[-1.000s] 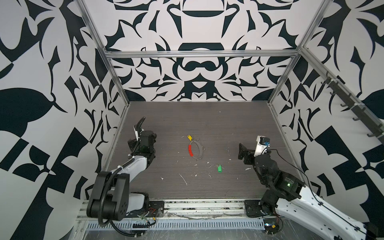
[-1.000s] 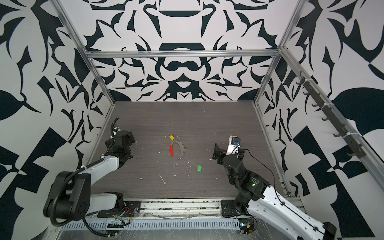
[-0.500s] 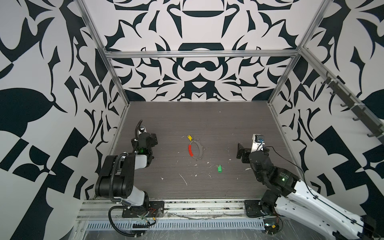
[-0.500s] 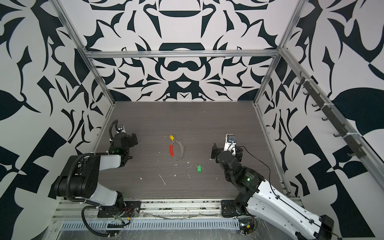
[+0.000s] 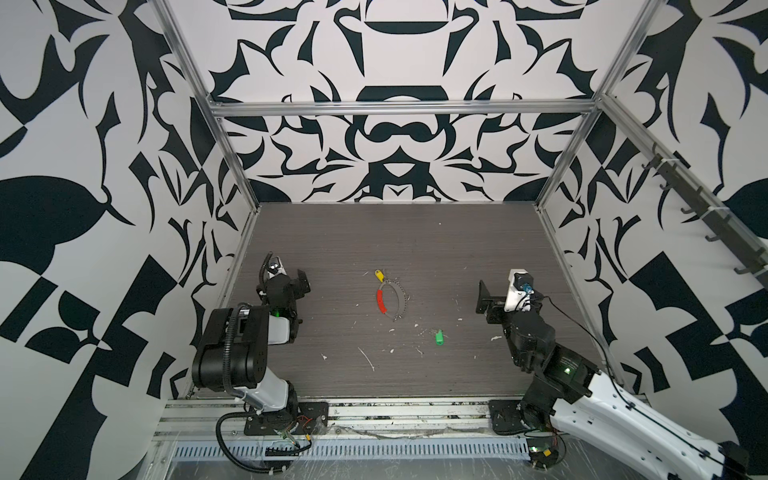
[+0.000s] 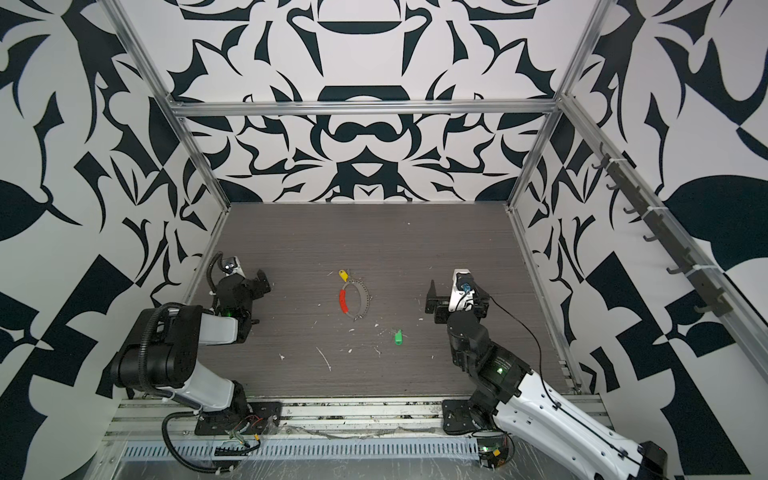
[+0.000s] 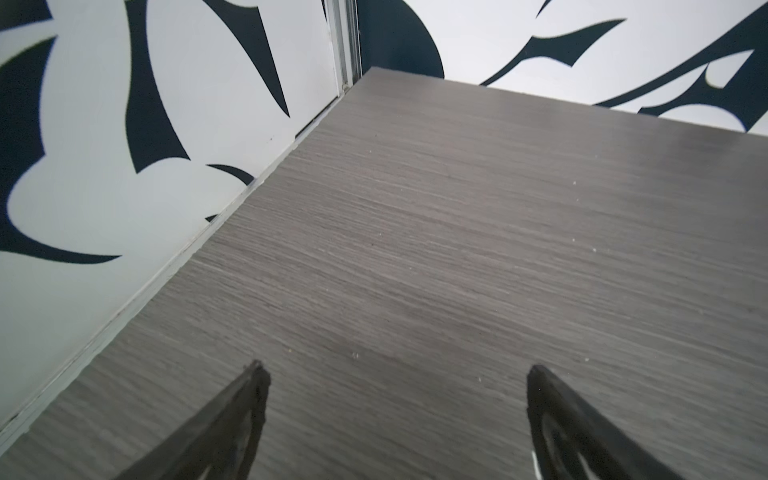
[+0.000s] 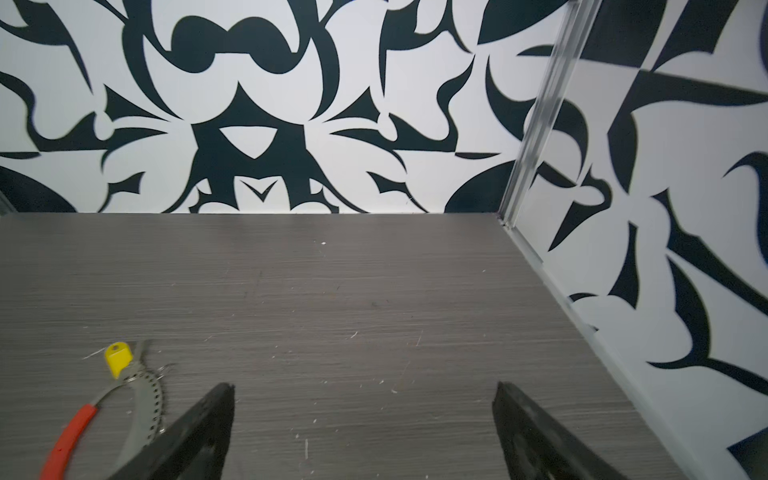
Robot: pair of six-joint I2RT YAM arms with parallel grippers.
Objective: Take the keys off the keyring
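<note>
The left gripper (image 7: 395, 369) hovers low at the table's (image 5: 457, 249) left edge, jaws spread wide with nothing between them. Near the middle lies the keyring (image 5: 380, 301), flat, a narrow oval. Its long axis runs from the back wall toward the front rail, with the red-sleeved side on the left. The yellow-tagged key (image 5: 378, 274) touches the hoop's far end, its tag pointing away toward the back. I cannot tell whether it is threaded on. The green-tagged key (image 5: 439, 337) lies apart, nearer the front and to the right among white flecks (image 5: 368, 358), its long axis roughly front to back. The right gripper (image 8: 363, 387) hangs well right of the hoop, likewise gaping and empty.
</note>
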